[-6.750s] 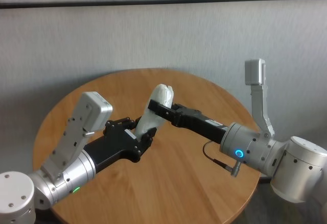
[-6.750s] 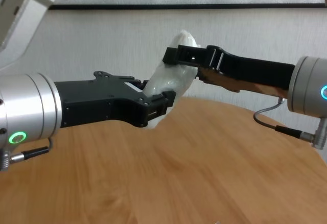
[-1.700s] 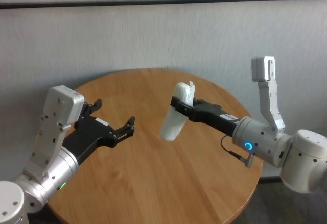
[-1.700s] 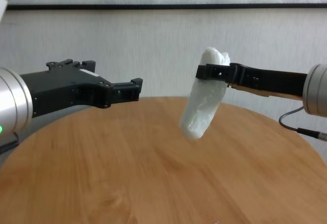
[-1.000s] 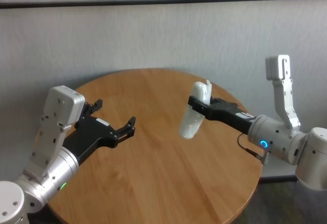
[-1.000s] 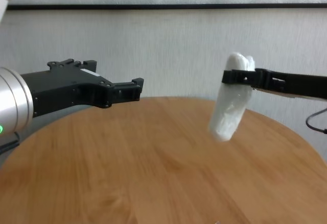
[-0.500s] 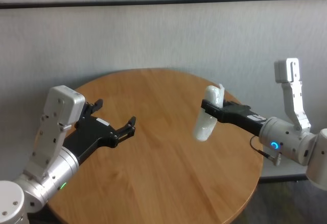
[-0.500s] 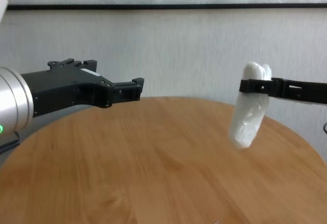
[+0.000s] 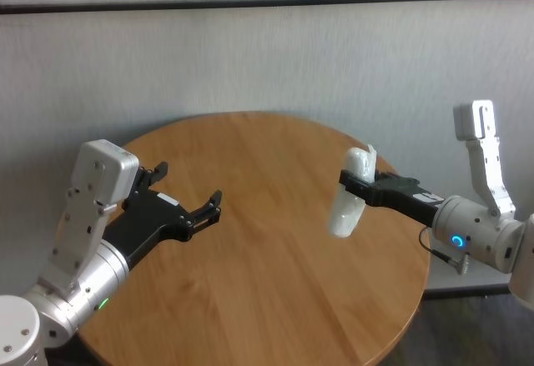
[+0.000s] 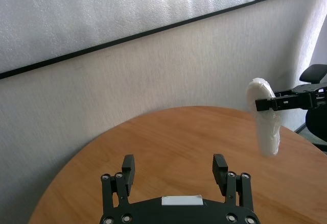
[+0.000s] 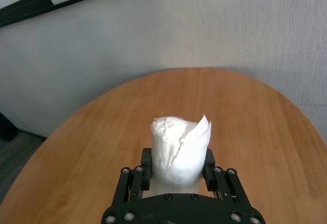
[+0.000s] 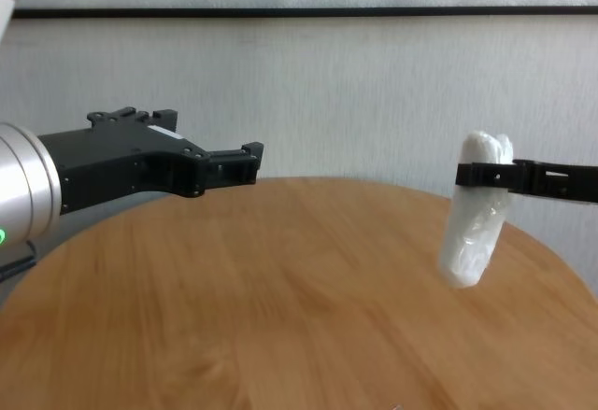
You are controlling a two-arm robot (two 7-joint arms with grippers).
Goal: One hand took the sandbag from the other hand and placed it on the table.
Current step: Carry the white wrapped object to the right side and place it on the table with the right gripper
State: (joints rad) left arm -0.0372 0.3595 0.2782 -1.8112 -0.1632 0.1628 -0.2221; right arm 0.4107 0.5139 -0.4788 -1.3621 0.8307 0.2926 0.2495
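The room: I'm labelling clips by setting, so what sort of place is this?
Probably an office or lab corner: a round wooden table against a plain textured grey wall, with what looks like a black office chair beside it.

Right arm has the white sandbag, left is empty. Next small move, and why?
Probably lower the right gripper straight down. Its jaws are shut on the upper end of the white lumpy sandbag, which hangs clear above the right side of the round light-brown wooden table. The left gripper hangs open and apart, so nothing blocks the descent.
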